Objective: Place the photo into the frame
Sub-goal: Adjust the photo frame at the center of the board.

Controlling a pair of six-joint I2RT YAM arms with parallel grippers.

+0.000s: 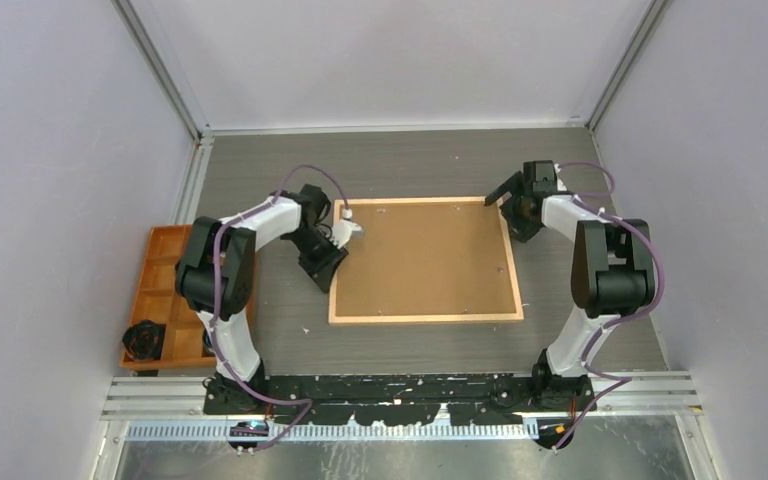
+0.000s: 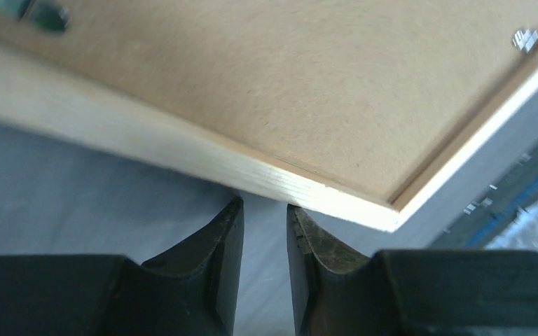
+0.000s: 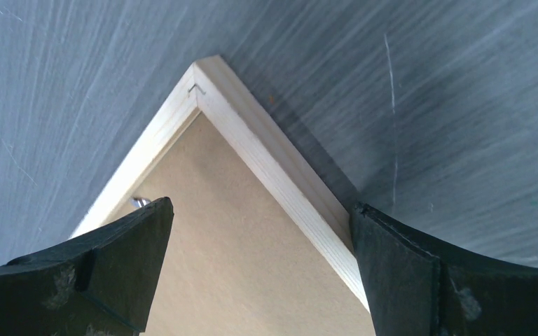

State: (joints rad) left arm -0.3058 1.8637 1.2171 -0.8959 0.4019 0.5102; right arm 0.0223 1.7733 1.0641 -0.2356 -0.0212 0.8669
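The left gripper (image 2: 263, 210) stands with its fingers a narrow slot apart and nothing between them. The tips sit right at the pale outer edge of the frame (image 1: 425, 318), though the wrist view is too close to tell whether they touch the wood. Seen from above, this gripper is at the frame's left rail, near the 8 o'clock corner.

The right gripper (image 3: 259, 206) is spread wide and holds nothing. It straddles the 2 o'clock corner, one finger over the inside and the other outside the rail.

The frame lies flat mid-table (image 1: 410, 160), back side up, with a brown backing board (image 1: 425, 255) seated inside its rails. The photo doesn't show in any view, and whether it lies under the board can't be told.

An orange compartment tray (image 1: 160, 232) sits at the table's 8 o'clock edge, well apart from the frame.
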